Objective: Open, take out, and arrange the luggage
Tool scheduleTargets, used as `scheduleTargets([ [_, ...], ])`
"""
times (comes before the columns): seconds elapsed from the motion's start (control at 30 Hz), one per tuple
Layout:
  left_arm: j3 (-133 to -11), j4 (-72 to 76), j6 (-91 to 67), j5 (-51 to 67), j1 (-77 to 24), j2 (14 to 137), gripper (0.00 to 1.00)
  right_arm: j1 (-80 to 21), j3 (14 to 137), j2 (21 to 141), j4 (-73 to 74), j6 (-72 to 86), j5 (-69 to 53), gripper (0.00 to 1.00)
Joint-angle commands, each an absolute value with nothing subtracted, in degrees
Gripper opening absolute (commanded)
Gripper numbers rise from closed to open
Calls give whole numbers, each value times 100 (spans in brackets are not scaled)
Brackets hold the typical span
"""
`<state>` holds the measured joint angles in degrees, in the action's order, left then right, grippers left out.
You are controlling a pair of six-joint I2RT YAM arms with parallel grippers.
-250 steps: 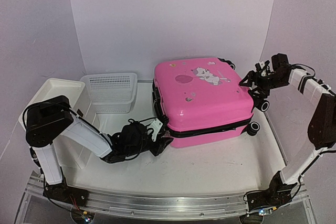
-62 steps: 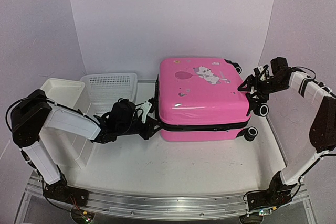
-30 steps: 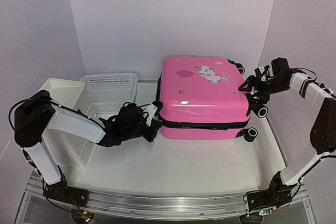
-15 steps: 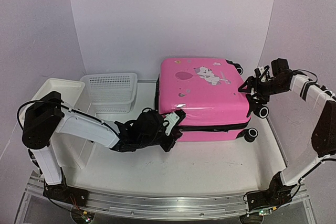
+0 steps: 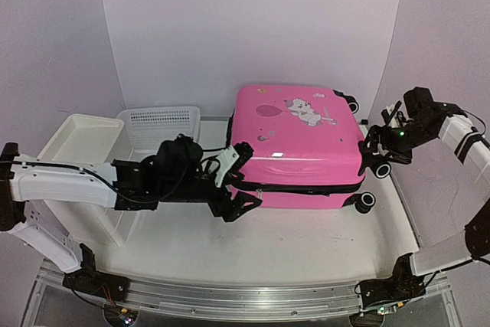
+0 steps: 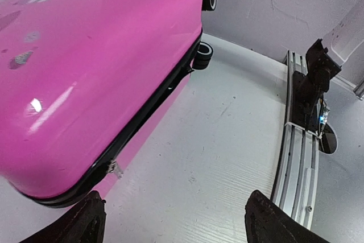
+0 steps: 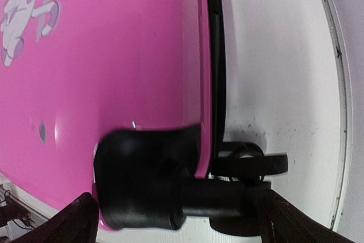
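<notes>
On white table (image 5: 306, 243), pink luggage (image 5: 298, 143) w/ cartoon sticker (image 5: 305, 110); L pincer (image 5: 240, 178) & R pincer (image 5: 373, 145) both wide apart, empty

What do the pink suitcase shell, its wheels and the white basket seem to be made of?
Suitcase shell: probably hard plastic with a glossy finish; it shows sharp light reflections and keeps a rigid, rounded form.
Wheels: black and matte, rubber or plastic; the look leaves this open.
Basket: white, apparently moulded plastic; its walls are a regular grid of small holes.
</notes>
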<state>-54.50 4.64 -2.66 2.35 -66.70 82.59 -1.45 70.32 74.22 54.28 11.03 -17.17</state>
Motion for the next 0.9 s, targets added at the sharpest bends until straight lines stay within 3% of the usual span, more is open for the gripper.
scheduleTargets([
  [0.0, -5969, -870, -274, 198, -6089, 7566, 87, -176, 6972, 6980, 6570, 827, -1116, 98],
  [0.17, -6583, -1297, -631, 559, -4919, 7644, 92, -176, 6935, 6522, 6640, 1268, -1824, 98],
  [0.43, -7956, -1365, -1774, 969, -4183, 8915, 97, -176, 6387, 6107, 5867, 2903, -3008, 98],
  [0.67, -8525, -1221, -1933, 2255, -4194, 10087, 87, -168, 6060, 6474, 4564, 4632, -3048, 98],
  [0.87, -8401, -1175, -1873, 2211, -4746, 10296, 80, -48, 6103, 6777, 4196, 5057, -2671, 98],
])
